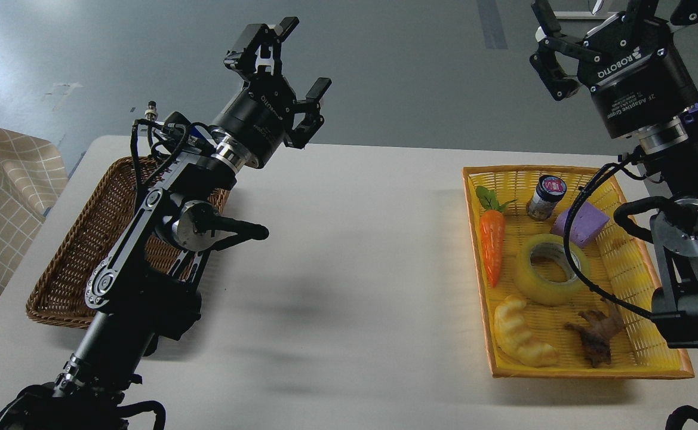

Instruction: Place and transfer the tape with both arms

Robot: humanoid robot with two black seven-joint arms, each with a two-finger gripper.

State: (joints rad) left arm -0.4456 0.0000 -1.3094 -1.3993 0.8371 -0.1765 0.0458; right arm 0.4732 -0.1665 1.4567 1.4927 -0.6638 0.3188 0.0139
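ROBOTIQ on right end effector [608,36]

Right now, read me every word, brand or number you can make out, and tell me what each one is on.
"ROBOTIQ": on the right end effector.
"2F Adaptive Gripper": smaller print lower on that same body.
"ROBOTIQ": on the left end effector, small and barely legible.
Red and white label on the lid of the small jar in the yellow basket: too blurred to read.

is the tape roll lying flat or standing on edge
Lying flat: the tape rests in the yellow basket with its core hole facing up.
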